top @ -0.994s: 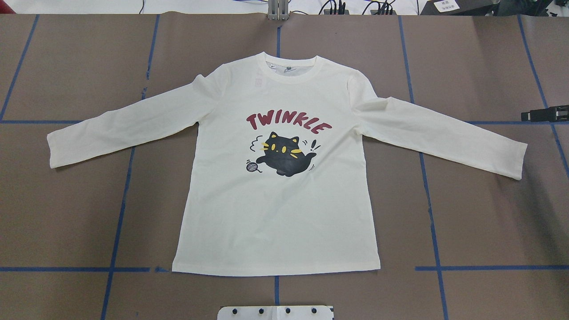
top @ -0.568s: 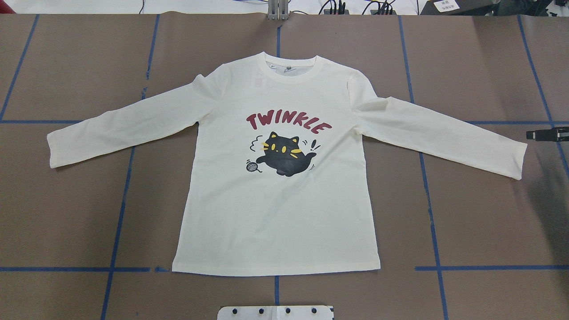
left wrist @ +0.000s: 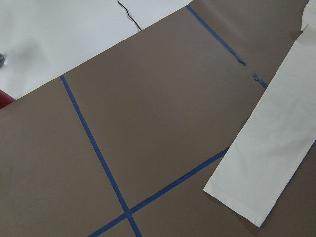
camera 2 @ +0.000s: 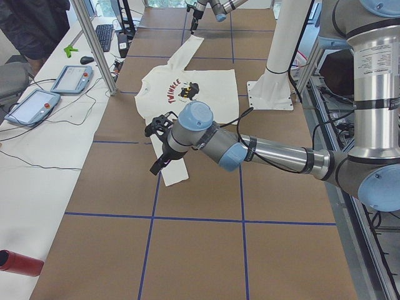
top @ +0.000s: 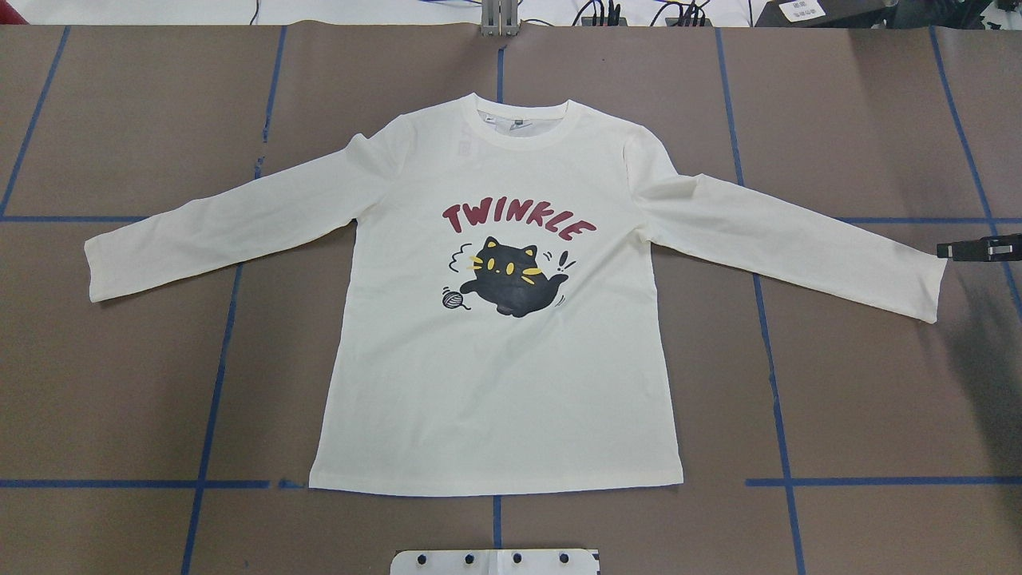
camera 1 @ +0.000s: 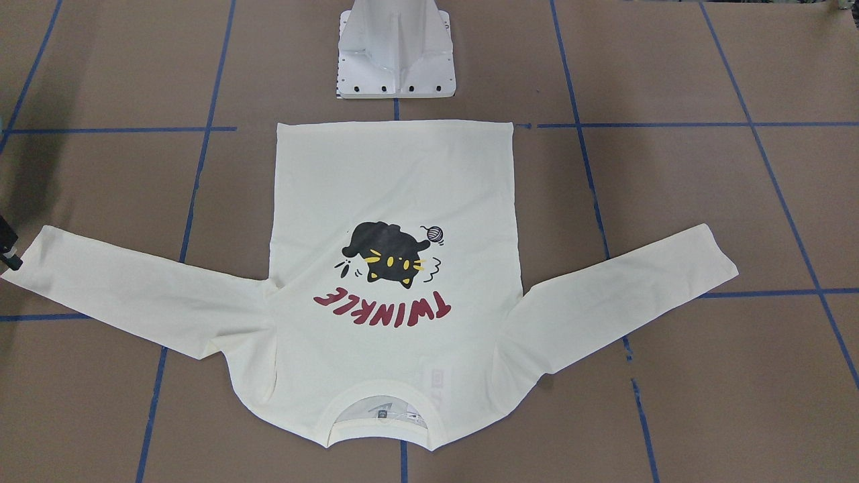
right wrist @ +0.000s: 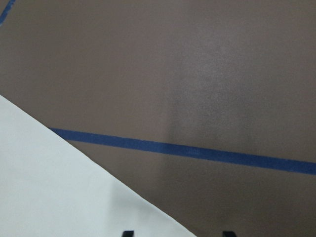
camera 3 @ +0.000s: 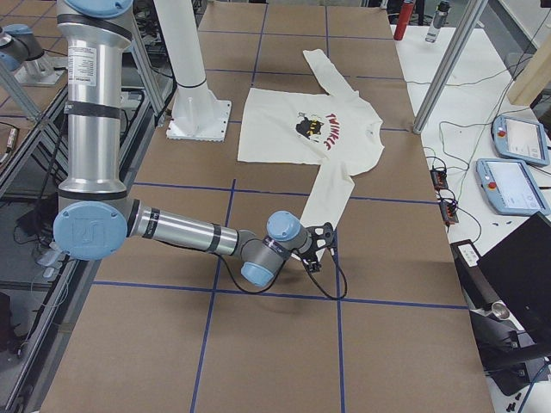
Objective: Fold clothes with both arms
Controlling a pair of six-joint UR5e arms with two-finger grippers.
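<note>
The cream long-sleeved shirt (top: 495,383) lies flat and face up on the brown table, cat print and red "TWINKLE" showing, both sleeves spread out. My right gripper (top: 944,250) is low at the far corner of the right sleeve cuff (top: 930,287); it also shows at the edge of the front-facing view (camera 1: 10,258). In the right wrist view its fingertips (right wrist: 127,232) stand apart, open and empty, over the sleeve (right wrist: 59,187). My left gripper (camera 2: 157,164) shows only in the exterior left view, above the left cuff (left wrist: 261,168); it is empty, but I cannot tell whether it is open.
The white pedestal base (camera 1: 396,54) stands just behind the shirt's hem. Blue tape lines (top: 215,359) cross the table. Teach pendants (camera 2: 37,103) and a metal post (camera 2: 94,44) stand beyond the far edge. A red cylinder (camera 2: 19,262) lies at the left end.
My right gripper has moved toward the robot's side of the table, down to the right sleeve cuff. The shirt has not moved.
</note>
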